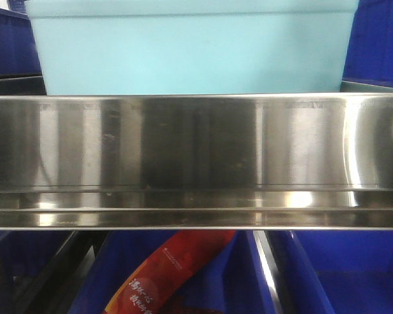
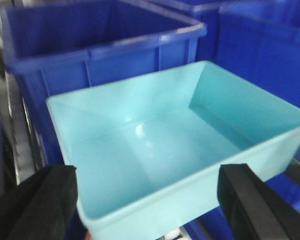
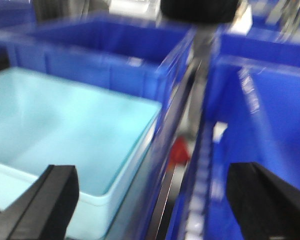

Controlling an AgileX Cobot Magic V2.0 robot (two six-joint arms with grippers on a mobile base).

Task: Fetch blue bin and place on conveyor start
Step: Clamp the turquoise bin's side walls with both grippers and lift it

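Fetching is the step in hand, we judge: behind the steel shelf rail [image 1: 196, 150], among dark blue bins [image 2: 90, 45], the blue bin [image 2: 175, 145] sits at the shelf's front edge, ungripped. Our left gripper [image 2: 147, 205] gapes wide, the bin's near rim between its jaws; our right gripper [image 3: 157, 200], equally open, has the bin's corner beside one finger. Next: close on the rim, lift clear of the rail.

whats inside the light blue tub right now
Nothing visible: the blue bin shows bare floor and walls in the left wrist view. Only the inner face of its near wall, tucked below the rim, is hidden from the camera.
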